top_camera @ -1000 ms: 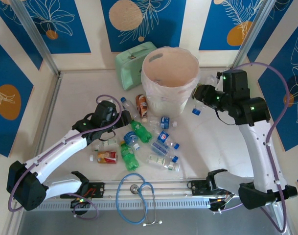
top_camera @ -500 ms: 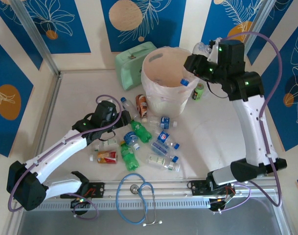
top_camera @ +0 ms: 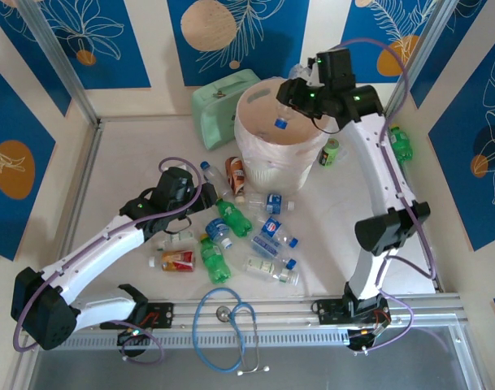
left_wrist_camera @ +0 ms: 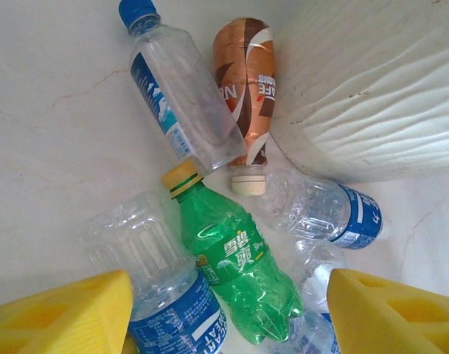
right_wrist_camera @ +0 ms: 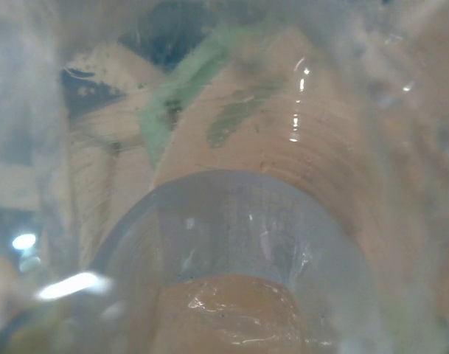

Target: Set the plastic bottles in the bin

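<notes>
One round pale pink-white bin [top_camera: 267, 162], one mint-green case [top_camera: 219, 106], one short bright-green can [top_camera: 332, 152], one blue stethoscope [top_camera: 223, 312]. Three green soda bottles [top_camera: 231, 218], two red- or orange-labelled bottles [top_camera: 176, 260], roughly eight clear plastic bottles, some blue-capped.

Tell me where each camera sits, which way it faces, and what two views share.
Top external: above and behind, looking down at the table; both arms show, right claw holding a clear bottle over the bin.
Left wrist: looks down at bottles beside the bin; yellow fingertips show.
Right wrist: looks through the clear bottle, blurred.
Shared: green bottle, in top and left wrist.
</notes>
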